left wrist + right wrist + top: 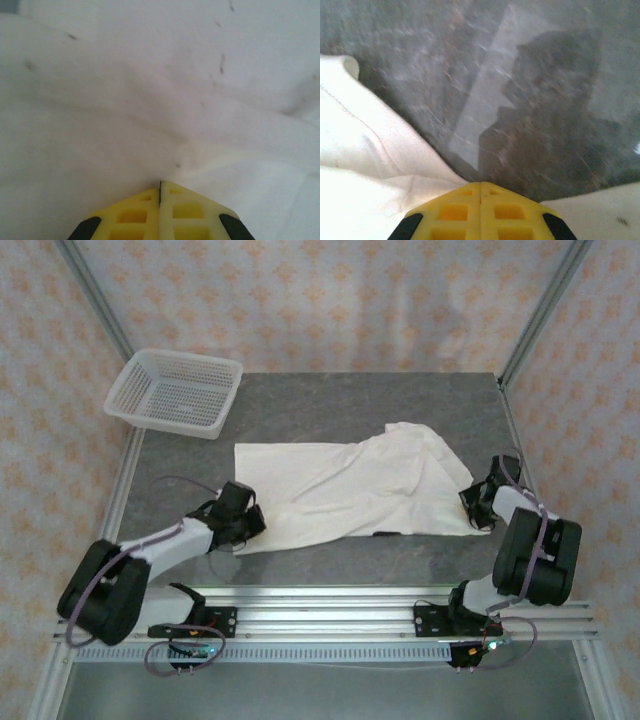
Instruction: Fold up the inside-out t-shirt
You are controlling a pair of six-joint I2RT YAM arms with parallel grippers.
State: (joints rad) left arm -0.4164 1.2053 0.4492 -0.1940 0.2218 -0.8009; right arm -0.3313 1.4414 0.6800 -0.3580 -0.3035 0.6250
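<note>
Loosely spread t-shirt (350, 485), near corners pinched in closed jaws.

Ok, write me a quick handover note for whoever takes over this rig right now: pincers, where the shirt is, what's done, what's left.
Left pincer: shut, pinching the t-shirt at its near left corner.
Right pincer: shut at the shirt's near right edge; grip on cloth unclear.
Shirt: spread on the table, right side bunched.
Done: no neat fold visible.
Left: the whole fold.
</note>
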